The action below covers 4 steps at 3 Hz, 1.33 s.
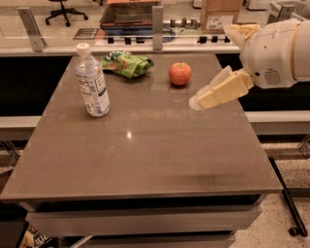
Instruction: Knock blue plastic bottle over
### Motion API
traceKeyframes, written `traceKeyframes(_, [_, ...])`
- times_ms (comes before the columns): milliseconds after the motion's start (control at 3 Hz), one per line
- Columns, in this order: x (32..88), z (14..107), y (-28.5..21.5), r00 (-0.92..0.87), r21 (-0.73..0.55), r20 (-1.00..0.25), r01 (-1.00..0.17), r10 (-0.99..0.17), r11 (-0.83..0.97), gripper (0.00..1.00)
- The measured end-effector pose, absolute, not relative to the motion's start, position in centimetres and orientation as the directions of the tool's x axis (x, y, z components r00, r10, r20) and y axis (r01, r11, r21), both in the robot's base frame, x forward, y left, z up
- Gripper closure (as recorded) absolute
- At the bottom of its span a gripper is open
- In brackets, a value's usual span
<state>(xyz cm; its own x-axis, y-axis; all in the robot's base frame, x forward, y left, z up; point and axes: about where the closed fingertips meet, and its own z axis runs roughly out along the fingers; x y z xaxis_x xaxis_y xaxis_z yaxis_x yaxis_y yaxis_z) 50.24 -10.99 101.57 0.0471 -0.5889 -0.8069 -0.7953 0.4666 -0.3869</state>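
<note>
**Blue plastic bottle upright at the far left of the table, gripper held over the right side**

A brown table (145,155) is seen from the front and slightly above. The blue plastic bottle (92,82) is placed on its far left part, near the left edge. It is stood on its base, with its long axis close to vertical and its white screw cap pointed upward. Its top is leaned very slightly toward the left in this view. A white label with blue print is wrapped around its middle, and the clear plastic is faintly tinted blue.

Just behind and to the right of the bottle, a crumpled green snack bag (127,64) is laid flat near the far edge. Further right, a red apple (179,73) is set on the table, well apart from the bottle and much lower than it.

The gripper (197,101) is held above the right side of the table, in front of and to the right of the apple, touching nothing. It is made of pale yellow parts and is pointed down and to the left, toward the table's middle. It is fully open. It is carried by a rounded white arm housing (276,53) that enters from the right edge.

Beyond the table, a cardboard box (221,14) and an office chair (63,8) are seen
</note>
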Motion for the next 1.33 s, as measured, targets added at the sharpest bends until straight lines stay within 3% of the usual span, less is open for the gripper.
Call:
traceKeyframes(1000, [52.0,99.9,-10.0,0.024,-0.33,-0.841,-0.814,-0.54,0.478,0.0])
traceKeyframes(1333, [53.2,99.1,-7.5,0.011,-0.286,-0.864,-0.835,-0.504,0.471,0.0])
